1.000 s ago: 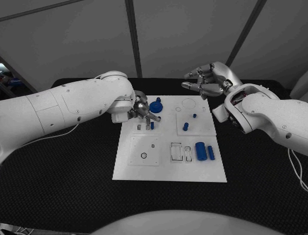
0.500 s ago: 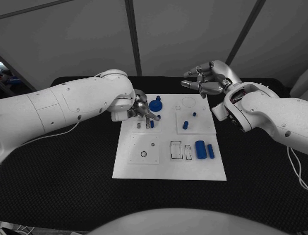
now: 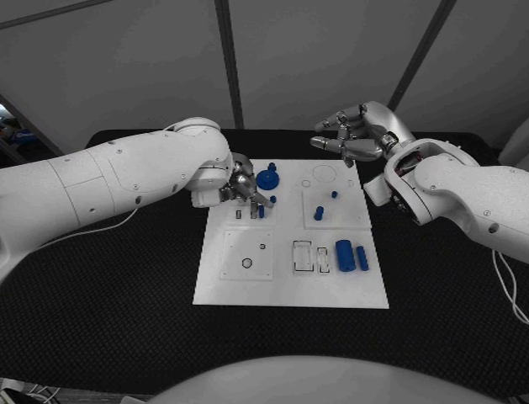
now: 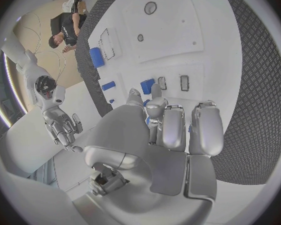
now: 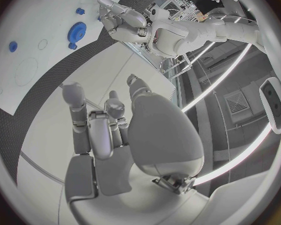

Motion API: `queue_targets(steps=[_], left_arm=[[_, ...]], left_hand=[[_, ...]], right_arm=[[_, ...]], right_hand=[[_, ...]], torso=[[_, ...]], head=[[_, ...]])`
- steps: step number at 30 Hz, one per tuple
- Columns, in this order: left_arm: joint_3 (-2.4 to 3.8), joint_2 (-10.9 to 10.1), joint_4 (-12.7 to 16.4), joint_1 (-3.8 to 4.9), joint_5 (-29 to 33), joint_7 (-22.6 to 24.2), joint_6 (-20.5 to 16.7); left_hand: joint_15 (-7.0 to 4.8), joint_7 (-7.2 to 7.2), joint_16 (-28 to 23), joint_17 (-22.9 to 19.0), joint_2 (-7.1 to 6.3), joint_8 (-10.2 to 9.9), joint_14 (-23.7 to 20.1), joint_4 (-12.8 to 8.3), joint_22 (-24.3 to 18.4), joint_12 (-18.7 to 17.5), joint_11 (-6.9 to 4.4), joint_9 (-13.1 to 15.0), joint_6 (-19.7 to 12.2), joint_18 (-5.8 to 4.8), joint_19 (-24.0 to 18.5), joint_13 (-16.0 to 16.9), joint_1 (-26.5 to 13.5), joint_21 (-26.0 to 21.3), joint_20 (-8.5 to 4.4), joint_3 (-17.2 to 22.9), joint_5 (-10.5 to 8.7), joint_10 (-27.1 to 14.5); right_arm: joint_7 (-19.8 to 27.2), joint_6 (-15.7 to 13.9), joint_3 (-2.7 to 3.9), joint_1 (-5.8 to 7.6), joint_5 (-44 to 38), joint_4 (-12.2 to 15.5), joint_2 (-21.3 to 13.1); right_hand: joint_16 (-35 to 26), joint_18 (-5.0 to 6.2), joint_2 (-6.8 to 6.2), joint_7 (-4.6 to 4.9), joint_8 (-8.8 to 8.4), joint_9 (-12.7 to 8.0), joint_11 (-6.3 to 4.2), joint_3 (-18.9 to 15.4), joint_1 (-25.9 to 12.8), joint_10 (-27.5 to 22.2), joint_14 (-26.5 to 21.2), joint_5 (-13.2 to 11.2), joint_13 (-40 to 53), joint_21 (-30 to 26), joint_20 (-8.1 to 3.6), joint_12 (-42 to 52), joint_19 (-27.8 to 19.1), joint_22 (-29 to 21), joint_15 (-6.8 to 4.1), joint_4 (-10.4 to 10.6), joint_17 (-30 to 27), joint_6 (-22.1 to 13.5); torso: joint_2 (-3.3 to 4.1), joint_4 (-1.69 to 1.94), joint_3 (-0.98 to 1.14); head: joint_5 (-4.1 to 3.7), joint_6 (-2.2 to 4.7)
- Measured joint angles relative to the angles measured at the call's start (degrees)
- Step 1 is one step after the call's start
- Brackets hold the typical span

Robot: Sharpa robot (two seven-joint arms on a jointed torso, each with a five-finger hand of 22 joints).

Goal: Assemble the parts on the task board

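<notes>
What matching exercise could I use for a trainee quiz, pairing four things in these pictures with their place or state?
Things:
1. left hand
2. right hand
3. blue gear
4. large blue cylinder

Places or states:
A. lies on the task board toward its near right
B. over the board's far left part
C. raised beyond the board's far right corner, holding nothing
D. on the board's far part, beside the left hand

Pairs: 1-B, 2-C, 3-D, 4-A
</notes>
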Motion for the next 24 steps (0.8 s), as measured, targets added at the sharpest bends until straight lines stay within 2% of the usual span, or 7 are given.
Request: queue_targets(steps=[12,16,19,24], left_arm=[[-0.04,0.2,-0.3,-0.20,0.0,0.0,0.5],[-0.04,0.2,-0.4,-0.22,0.0,0.0,0.5],[-0.04,0.2,-0.4,-0.22,0.0,0.0,0.5],[0.05,0.2,-0.2,-0.13,0.0,0.2,0.5]], left_hand=[[0.00,0.00,0.0,0.0,0.00,0.0,0.0,-0.2,0.1,0.0,0.00,0.1,0.0,0.00,0.0,0.0,0.0,0.0,0.00,0.2,0.01,0.0],[0.00,0.00,0.0,0.0,0.69,0.0,0.0,-0.7,0.2,0.0,0.00,0.5,0.0,0.00,0.0,0.0,1.0,0.0,0.00,0.9,0.29,0.0],[0.00,-0.30,0.0,0.0,1.51,0.0,0.0,-1.6,0.2,0.0,-0.21,0.8,-0.3,0.00,0.0,-0.1,2.7,0.0,0.00,2.6,0.29,-0.2],[0.00,-0.78,0.0,0.0,2.53,-0.3,0.0,-4.7,0.2,-0.7,-0.60,1.1,-1.2,-0.01,-0.2,-0.6,7.3,0.0,-0.21,7.1,0.67,-0.6]], right_arm=[[0.0,0.1,0.00,0.00,0.0,-0.1,0.1],[0.0,0.2,0.00,0.00,0.0,-0.1,0.1],[-0.1,0.2,0.00,0.00,0.0,-0.2,0.2],[-0.1,0.2,0.00,0.00,0.0,-0.2,0.2]], right_hand=[[0.0,0.00,0.00,0.00,0.00,0.0,0.00,0.0,0.0,0.0,0.0,0.0,0.0,0.0,0.00,0.0,0.0,0.0,0.00,0.0,0.0,0.0],[0.0,0.00,0.00,0.00,0.00,0.0,0.00,0.0,0.0,0.0,0.0,0.3,0.0,0.0,0.00,0.0,0.0,0.0,0.00,0.0,0.0,0.0],[0.0,0.00,0.00,0.00,0.00,0.0,0.00,0.0,0.0,0.0,0.0,0.3,0.0,0.0,0.00,0.0,0.0,0.0,0.00,0.0,0.0,0.0],[0.0,0.00,0.00,0.00,0.00,0.0,0.00,0.0,0.0,0.0,0.0,0.3,0.0,0.0,0.00,0.0,0.0,0.0,0.00,0.0,0.0,0.0]], torso=[[-0.01,0.02,-0.03],[-0.04,0.02,-0.02],[-0.04,0.02,-0.02],[-0.04,0.02,-0.02]], head=[[0.03,-0.23],[0.04,-0.27],[0.04,-0.30],[0.04,-0.39]])
